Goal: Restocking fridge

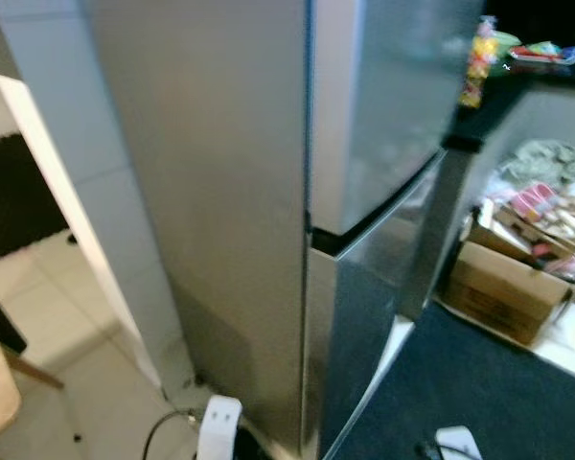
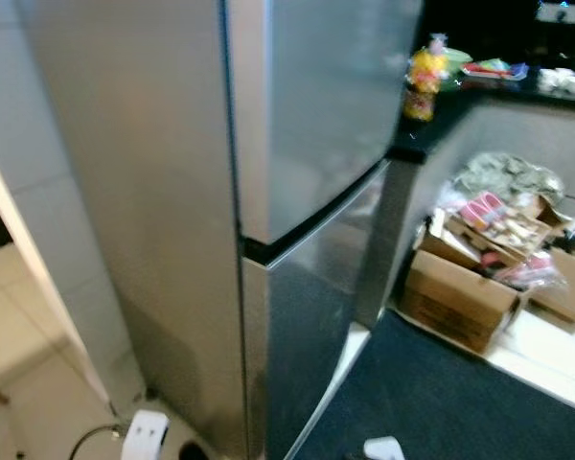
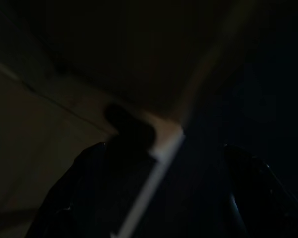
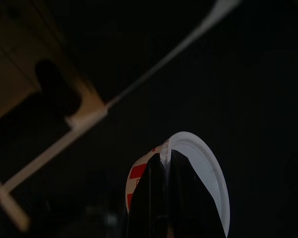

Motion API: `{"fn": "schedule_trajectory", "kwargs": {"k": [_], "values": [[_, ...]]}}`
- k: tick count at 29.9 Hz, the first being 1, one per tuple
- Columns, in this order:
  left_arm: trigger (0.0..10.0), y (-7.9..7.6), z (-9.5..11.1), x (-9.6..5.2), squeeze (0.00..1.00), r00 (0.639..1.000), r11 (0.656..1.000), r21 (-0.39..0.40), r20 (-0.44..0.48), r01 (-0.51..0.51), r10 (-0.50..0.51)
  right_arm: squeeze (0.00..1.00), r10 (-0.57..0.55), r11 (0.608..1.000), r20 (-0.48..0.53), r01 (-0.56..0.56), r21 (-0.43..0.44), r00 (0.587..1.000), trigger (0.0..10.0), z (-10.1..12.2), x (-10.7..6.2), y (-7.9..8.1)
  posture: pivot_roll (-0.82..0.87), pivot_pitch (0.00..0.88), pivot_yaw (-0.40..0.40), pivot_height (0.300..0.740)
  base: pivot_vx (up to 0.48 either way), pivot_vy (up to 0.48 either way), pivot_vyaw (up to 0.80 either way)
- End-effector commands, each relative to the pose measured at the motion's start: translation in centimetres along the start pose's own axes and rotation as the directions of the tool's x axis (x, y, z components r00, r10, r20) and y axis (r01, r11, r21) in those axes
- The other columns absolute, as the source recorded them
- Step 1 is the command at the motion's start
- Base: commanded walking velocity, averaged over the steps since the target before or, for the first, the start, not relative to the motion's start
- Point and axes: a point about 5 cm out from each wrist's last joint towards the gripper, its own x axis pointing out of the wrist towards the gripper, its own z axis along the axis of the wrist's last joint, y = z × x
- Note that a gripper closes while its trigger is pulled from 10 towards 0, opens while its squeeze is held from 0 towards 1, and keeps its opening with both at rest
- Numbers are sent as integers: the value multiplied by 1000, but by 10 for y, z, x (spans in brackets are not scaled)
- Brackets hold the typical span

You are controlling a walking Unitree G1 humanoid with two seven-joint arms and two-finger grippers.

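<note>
Right wrist view: right gripper (image 4: 165, 198) fingers pinched on rim of white red-striped cup (image 4: 201, 171). Left gripper (image 3: 159, 193) spread, empty. Steel fridge (image 1: 268, 211) doors closed ahead.

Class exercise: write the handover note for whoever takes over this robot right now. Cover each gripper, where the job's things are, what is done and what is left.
Right gripper: hangs low in the dark, shut on a white container with red markings.
Left gripper: hangs low, open, holding nothing.
Fridge: straight ahead, silver, both doors shut. The dark mat lies before it.
Cardboard box of packets: on the floor to the right of the fridge. The counter behind it holds a yellow bottle.
Done: one item picked up.
Left: open a door and put the container inside.
</note>
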Motion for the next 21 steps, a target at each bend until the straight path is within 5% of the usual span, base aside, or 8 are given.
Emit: {"fn": "schedule_trajectory", "kwargs": {"k": [1, 12, 21], "values": [[10000, 4, -16, -6, 0, 998, 1000, -10, -56, -13, 12, 0, 17, 1000, -17, -17, 5, 1000, 10000, -7, 0, 7, -54, 80, 15, 740, 349, 0, 0], [10000, 1, -14, -5, 0, 999, 999, 34, -34, 20, -18, 0, 15, 1000, -21, -15, 10, 1000, 10000, -9, 0, 8, -57, 85, 19, 740, 0, 0, 0], [10000, -2, -15, -6, 0, 999, 999, 28, -35, 36, -35, 0, 12, 1000, -23, -12, 13, 1000, 10000, -11, -1, 7, -59, 82, 21, 740, 0, -465, 0]]}}
